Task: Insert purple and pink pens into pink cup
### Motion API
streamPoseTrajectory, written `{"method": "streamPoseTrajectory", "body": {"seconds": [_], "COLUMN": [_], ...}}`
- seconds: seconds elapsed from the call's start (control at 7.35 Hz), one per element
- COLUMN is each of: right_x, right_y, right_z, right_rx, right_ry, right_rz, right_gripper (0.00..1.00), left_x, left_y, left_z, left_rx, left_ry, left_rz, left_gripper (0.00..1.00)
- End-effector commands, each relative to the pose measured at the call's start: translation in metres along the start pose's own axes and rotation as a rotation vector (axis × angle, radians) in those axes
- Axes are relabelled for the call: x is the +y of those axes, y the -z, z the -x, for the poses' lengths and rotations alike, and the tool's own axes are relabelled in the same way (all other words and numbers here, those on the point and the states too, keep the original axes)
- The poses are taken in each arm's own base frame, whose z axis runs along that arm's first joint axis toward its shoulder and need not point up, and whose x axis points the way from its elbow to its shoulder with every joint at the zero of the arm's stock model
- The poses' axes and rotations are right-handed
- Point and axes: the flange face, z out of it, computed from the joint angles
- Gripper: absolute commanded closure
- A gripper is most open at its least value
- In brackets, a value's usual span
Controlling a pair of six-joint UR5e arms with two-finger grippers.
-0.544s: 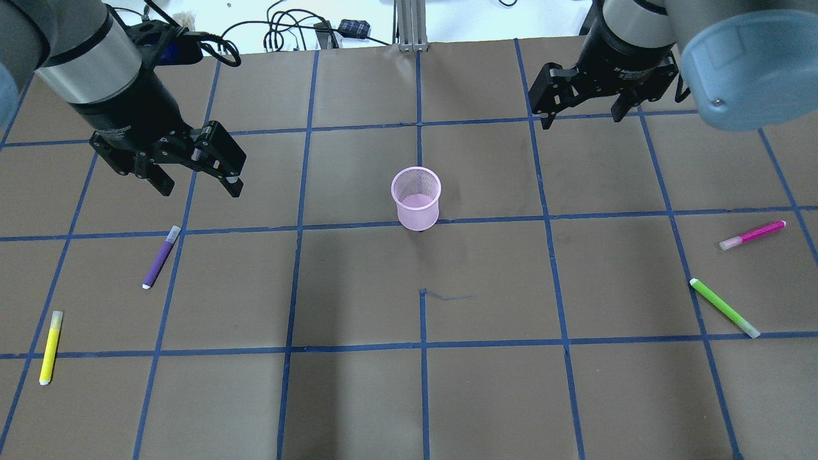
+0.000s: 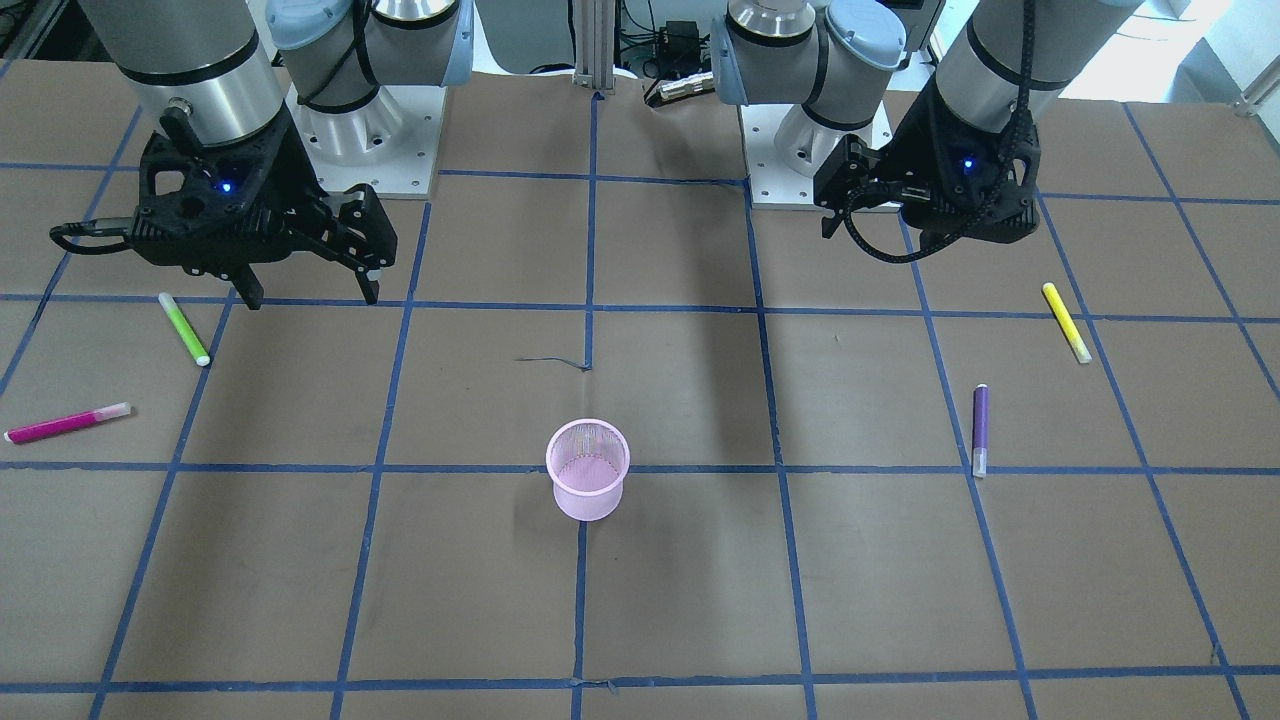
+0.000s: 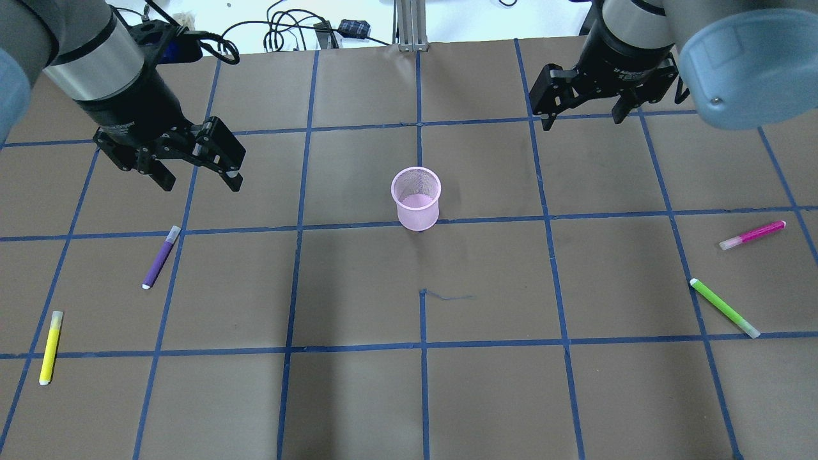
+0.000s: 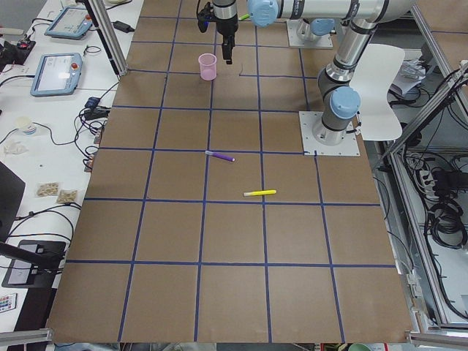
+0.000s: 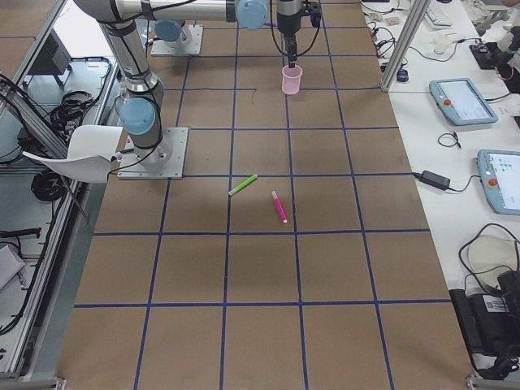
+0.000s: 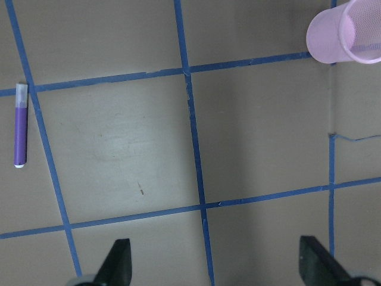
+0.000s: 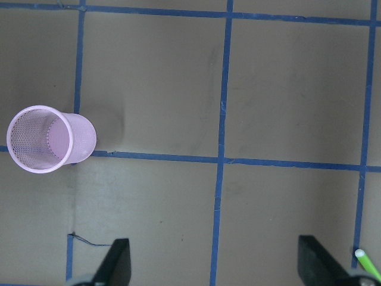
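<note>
Left claw: hanging above the table on the robot's left side, fingers spread wide apart, holding nothing; the left wrist view is showing both fingertips at its lower edge with bare table between them
Right claw: hovering just right of the table's middle, fingers apart, holding nothing
Pink cup: standing upright near the table's middle, mesh wall, opening facing up; sitting at a crossing of the blue tape lines, between the two claws and apart from both
Purple pen: lying flat on the table, well left of the pink cup, off to one side of the left claw and apart from it; clear cap end pointing away from the robot
Pink pen: lying flat on the table's right half, well apart from the pink cup and from the right claw
Green pen: lying flat near the pink pen, on the robot's side of it, not touching
Yellow pen: lying flat on the table's left half, nearer the robot than the purple pen
</note>
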Motion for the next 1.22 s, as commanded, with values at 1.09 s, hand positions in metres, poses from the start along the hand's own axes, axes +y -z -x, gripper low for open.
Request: {"method": "streamPoseTrajectory", "body": {"seconds": [1.09], "right_x": [0.030], "right_y": [0.011], "right_z": [-0.022], "right_rx": [-0.026], "right_ry": [0.442], "right_rz": [0.135], "right_gripper": [0.00], "left_x": [0.003], "left_y": [0.003], "left_z": [0.013], "left_rx": [0.008], "left_ry": [0.006], "left_rz": [-0.010], "left_gripper": [0.00]}}
